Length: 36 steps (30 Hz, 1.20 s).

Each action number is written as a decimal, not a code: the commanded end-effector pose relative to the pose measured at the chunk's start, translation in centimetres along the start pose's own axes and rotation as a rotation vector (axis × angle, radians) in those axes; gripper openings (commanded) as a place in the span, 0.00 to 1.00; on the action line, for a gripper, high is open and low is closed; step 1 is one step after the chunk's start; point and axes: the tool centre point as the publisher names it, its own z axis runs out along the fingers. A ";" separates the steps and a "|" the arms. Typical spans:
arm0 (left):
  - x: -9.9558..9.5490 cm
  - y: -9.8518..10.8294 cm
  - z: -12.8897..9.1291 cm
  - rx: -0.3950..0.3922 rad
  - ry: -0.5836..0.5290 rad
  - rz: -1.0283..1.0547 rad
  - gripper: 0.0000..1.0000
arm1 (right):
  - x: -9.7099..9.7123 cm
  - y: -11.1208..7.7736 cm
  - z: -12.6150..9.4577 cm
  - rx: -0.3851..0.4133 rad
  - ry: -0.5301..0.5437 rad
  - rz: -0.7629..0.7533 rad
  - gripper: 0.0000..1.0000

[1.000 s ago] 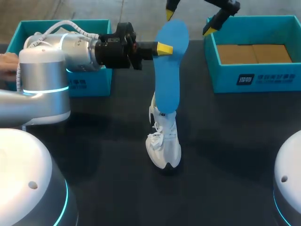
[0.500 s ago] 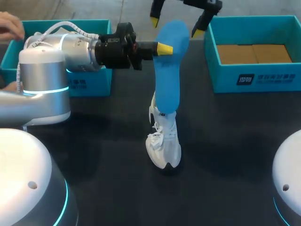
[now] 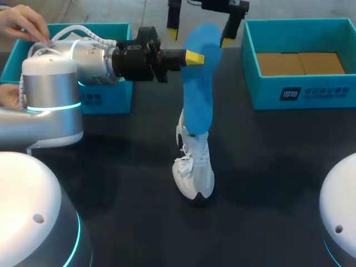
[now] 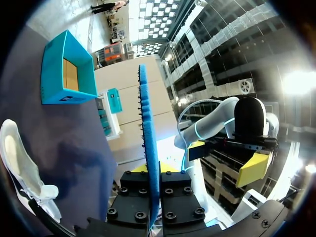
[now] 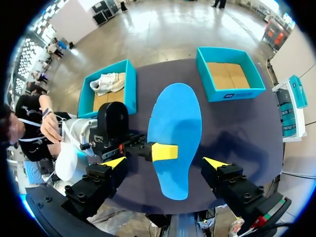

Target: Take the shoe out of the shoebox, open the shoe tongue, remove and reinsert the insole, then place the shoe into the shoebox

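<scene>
While the left tool (image 3: 196, 57) is clamped on the edge of the one flat blue insole (image 3: 199, 94), holding it level above the white laced shoe (image 3: 194, 167) on the dark counter (image 3: 278, 167), the right tool (image 3: 199, 38) stands spread astride the insole's rounded end, a gap at each finger. Two teal card boxes flank the tools: the brown-floored shoebox (image 3: 300, 92) beside the right tool, and the other shoebox (image 3: 105, 100) behind the left tool, holding a second white shoe (image 5: 111, 81).
</scene>
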 end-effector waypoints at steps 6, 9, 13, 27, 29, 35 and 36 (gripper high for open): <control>0.0 0.1 0.1 0.001 -0.002 0.000 0.00 | 0.8 -0.2 0.3 -0.001 -0.024 0.009 1.00; 0.0 0.1 0.1 0.001 -0.002 0.000 0.00 | 0.9 -0.3 0.3 -0.002 -0.028 0.012 1.00; 0.0 0.1 0.1 0.001 -0.002 0.000 0.00 | 0.9 -0.4 0.2 -0.008 -0.042 0.016 1.00; 0.0 0.1 0.1 0.001 -0.002 0.000 0.00 | 0.0 -0.7 0.2 -0.037 -0.107 0.018 1.00; 0.0 0.1 0.1 0.001 -0.002 0.000 0.00 | 0.0 -0.7 0.3 -0.038 -0.113 0.018 1.00; 0.0 0.1 0.1 0.001 -0.002 0.000 0.00 | -0.1 -0.6 0.2 -0.044 -0.120 0.013 1.00; 0.0 0.1 0.1 0.001 -0.002 0.000 0.00 | -0.1 -0.6 0.2 -0.045 -0.120 0.012 1.00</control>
